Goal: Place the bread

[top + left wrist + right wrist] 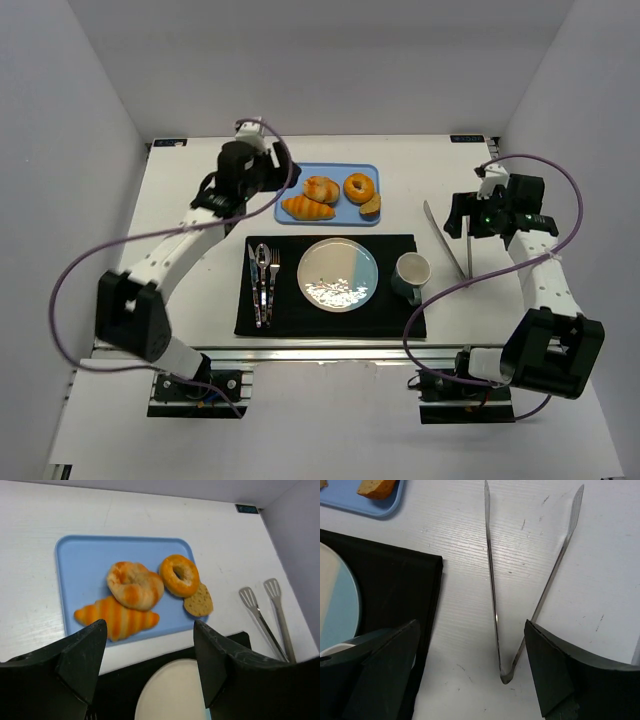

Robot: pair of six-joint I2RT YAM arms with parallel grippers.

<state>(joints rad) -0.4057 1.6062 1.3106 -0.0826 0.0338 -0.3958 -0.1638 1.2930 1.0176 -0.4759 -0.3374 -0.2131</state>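
The bread sits on the flat light-blue plastic tray (80, 560) at the far side of the table. It comprises a striped golden croissant (117, 617) at the near edge, a round glazed roll (135, 585) touching it from behind, an orange ring-shaped bagel (179, 575) just beside the roll, and a small brown bread slice (198, 601) against the bagel.

All four pieces look light and soft, with crusts likely to flake or dent under a hard squeeze. A gentle hold across the thick middle of the croissant or roll seems safest, and the bagel probably tolerates more pressure.

The left gripper (149, 625) hangs over the tray's left end with its jaws spread wide, holding nothing.

Nearer the arms, a round white-and-blue plate (320, 258) lies bare on a black rectangular placemat (300, 320), between steel cutlery (264, 283) and a dark green mug (411, 273).

To the right, thin steel tongs (494, 600) lie splayed on the white table. They look stiff, springy and slick, best pinched across both arms partway along. The right gripper (471, 627) hovers over them, fully spread and empty.
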